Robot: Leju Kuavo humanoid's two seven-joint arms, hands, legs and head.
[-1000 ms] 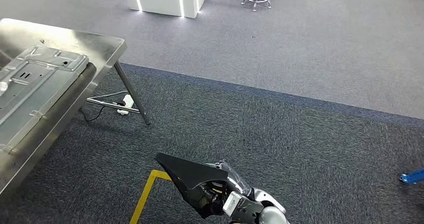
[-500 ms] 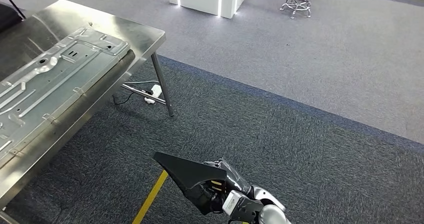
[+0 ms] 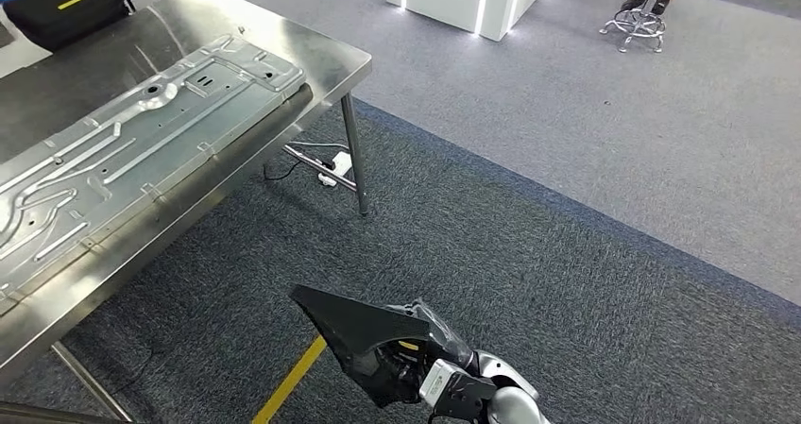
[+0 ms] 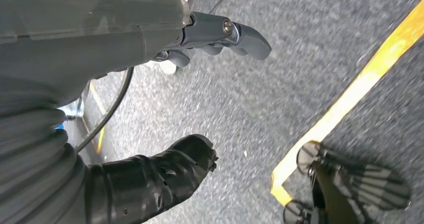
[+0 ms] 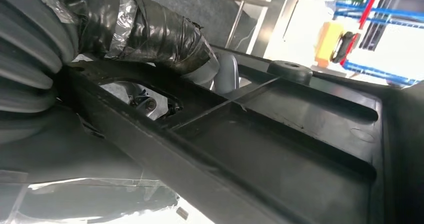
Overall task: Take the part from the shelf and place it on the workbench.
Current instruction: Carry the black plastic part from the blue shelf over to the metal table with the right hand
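Black plastic, the part (image 3: 354,334) is gripped in the right hand (image 3: 420,367) low over the carpet, the left hand (image 4: 200,84) hanging slack and bare, with the workbench (image 3: 312,42) yet to be reached.

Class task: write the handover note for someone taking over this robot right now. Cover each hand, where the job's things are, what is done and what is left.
Right hand: holds the black part, low in front of the body over the carpet.
Left hand: holds nothing, fingers apart, hanging over the floor.
Workbench: ahead on the left, with a metal panel on it and a black case behind it.
Done: part in hand.
Left: approach the workbench, set the part on a bare stretch, let go.
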